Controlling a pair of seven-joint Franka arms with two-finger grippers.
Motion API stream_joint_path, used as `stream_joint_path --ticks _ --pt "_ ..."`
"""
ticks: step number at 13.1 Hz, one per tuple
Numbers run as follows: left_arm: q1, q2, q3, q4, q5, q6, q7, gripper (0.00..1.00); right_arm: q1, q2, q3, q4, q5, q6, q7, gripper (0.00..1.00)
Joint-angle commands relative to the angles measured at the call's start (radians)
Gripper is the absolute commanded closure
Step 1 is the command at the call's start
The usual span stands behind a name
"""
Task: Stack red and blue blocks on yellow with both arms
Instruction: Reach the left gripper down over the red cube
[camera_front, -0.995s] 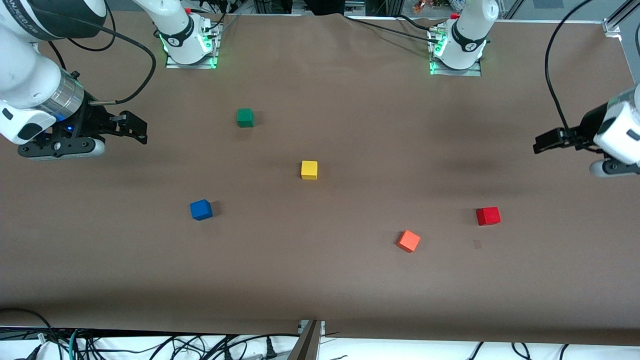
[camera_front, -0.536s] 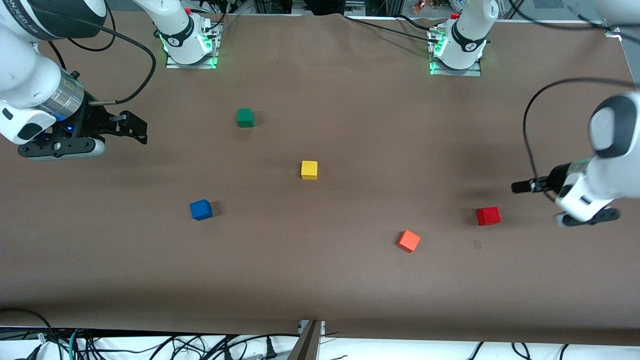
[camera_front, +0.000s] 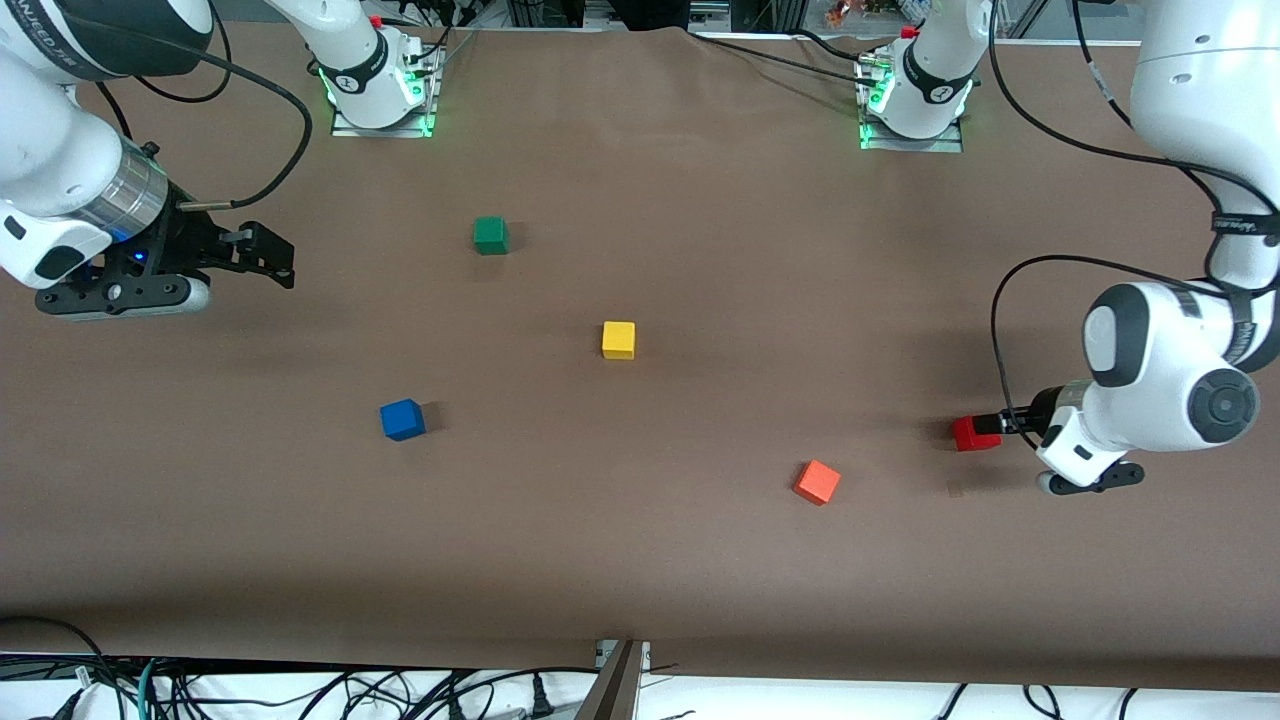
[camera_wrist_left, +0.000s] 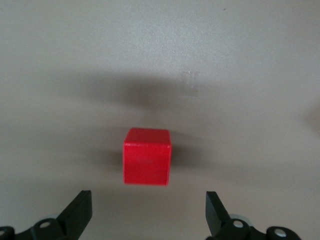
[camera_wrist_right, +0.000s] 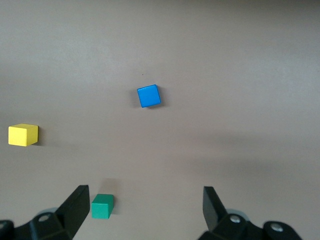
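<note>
Bare table (camera_front: 700, 560) round red block (camera_wrist_left: 147, 156) (orange cube (camera_front: 817, 482) nearby).

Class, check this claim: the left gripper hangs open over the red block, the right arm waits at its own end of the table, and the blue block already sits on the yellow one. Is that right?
One part is wrong. In the front view the blue block lies on the table apart from the yellow block, nearer the camera. The left gripper does hang open over the red block, and the right gripper waits.
</note>
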Motion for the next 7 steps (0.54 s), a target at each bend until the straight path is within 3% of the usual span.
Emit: stream_joint_path --ticks 1,7 --pt "-0.001 0.007 0.002 -0.057 0.002 0.096 0.014 0.0 0.004 0.001 0.0 0.018 -0.013 -0.013 0.009 0.0" --pt "-0.002 0.025 0.002 -0.106 0.0 0.196 0.014 0.0 0.004 0.001 0.0 0.018 -0.015 -0.016 0.009 0.0"
